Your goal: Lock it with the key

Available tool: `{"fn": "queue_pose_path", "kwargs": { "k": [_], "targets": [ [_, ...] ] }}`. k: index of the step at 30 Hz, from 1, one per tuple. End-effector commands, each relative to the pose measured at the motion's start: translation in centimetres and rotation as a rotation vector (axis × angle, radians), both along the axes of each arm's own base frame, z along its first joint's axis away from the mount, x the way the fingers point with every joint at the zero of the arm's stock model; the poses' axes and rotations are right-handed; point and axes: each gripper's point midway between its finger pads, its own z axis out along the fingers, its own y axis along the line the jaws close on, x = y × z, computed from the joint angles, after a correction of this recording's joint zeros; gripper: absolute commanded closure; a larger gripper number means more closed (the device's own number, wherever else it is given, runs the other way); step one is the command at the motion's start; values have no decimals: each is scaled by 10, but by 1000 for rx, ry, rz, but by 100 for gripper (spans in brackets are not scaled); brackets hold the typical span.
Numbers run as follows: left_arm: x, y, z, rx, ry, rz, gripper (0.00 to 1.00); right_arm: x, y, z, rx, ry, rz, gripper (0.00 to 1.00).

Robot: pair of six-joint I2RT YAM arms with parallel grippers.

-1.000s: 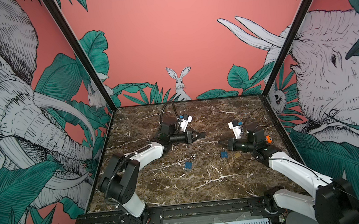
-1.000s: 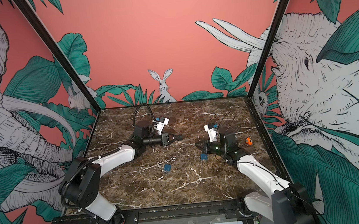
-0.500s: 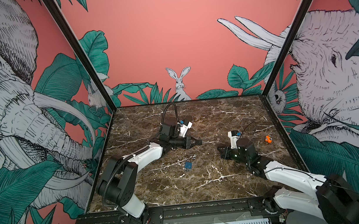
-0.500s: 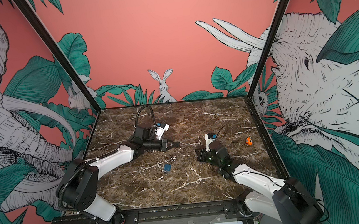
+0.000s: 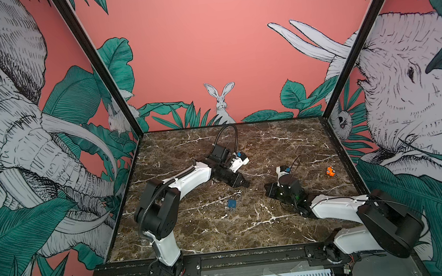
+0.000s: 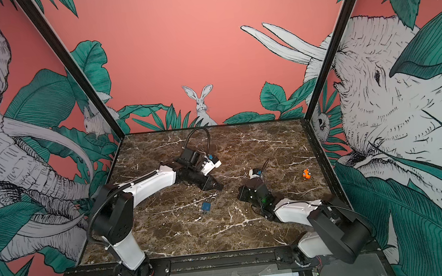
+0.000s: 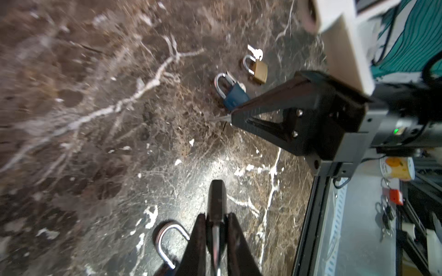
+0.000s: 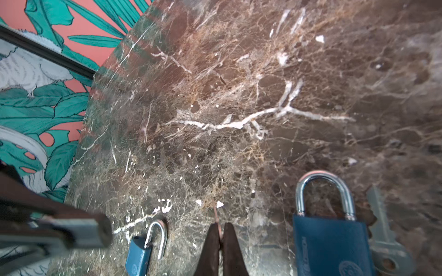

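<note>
- Step in hand: bringing key and lock together; insertion not yet begun.
- Right gripper (image 8: pixel 220 227): clamped tight on a thin key (image 7: pixel 218 118), only the blade tip showing past the fingertips.
- Left gripper (image 7: pixel 216 215): nearly closed on a dark block (image 7: pixel 216 196), probably a padlock body seen edge-on; keyway not visible.
- Both over the middle of the tabletop (image 5: pixel 196 231), key and block apart.
- Lying on the tabletop: open blue padlock (image 8: pixel 138 255), shackle swung out; closed blue padlock (image 8: pixel 332 248) with a spare key (image 8: pixel 382 241) just beside it.
- Next: line blade up with keyway, close the gap slowly, insert fully, then turn. Expect little tolerance for tilt.
</note>
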Motion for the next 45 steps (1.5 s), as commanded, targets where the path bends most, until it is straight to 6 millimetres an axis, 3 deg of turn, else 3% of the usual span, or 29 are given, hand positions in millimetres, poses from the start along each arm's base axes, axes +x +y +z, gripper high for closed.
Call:
{"fn": "queue_pose_path", "kwargs": {
  "k": [1,4,10,22,32,37,41,45],
  "targets": [
    [-17,-9,-3,42,1,-125,100,13,1,9,41,-35,-77,100],
    [-30,-20,-13,89,18,-208,100,12,-1,3,49,-12,-108,100],
    [-36,-21,-21,153,58,-295,100,10,3,-8,78,9,-123,100],
    [-19,-21,-50,262,64,-349,100,3,14,-21,85,42,-131,100],
    [-12,-24,-58,288,55,-346,100,-3,14,-26,76,54,-144,100],
    [1,-26,-61,307,5,-314,100,-4,15,-25,77,51,-139,86],
    [15,-26,-63,336,-55,-282,86,-3,17,-19,62,39,-122,70],
    [28,-26,-62,355,-115,-246,74,-3,18,-12,45,22,-107,63]
  ]
}}
